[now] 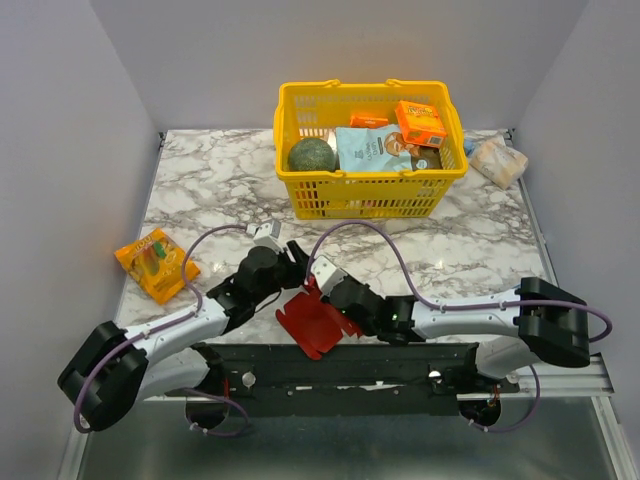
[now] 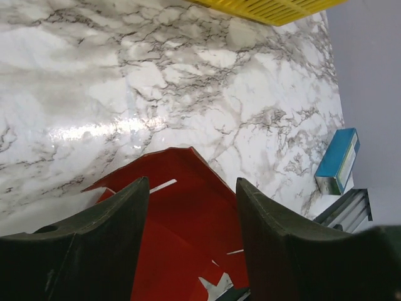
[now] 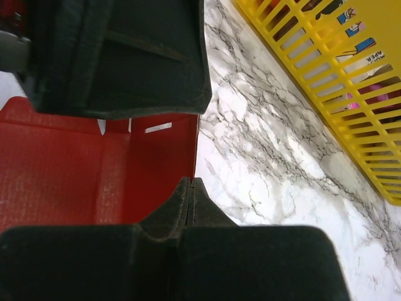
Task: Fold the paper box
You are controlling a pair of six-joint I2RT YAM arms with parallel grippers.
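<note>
Marble table (image 1: 220,190), one paper box (image 1: 315,322), one basket (image 1: 360,195)

- The paper box (image 2: 188,232) runs off the bottom edge of the left wrist view, and its sides are hidden behind the fingers (image 2: 106,238) of the left gripper (image 2: 191,188).
- In the right wrist view the box runs off the left edge. Whether the closed right gripper (image 3: 191,183) pinches its edge cannot be told.
- The yellow basket (image 3: 326,81) is cut off by the right edge, and the print behind its slats is only partly readable.
</note>
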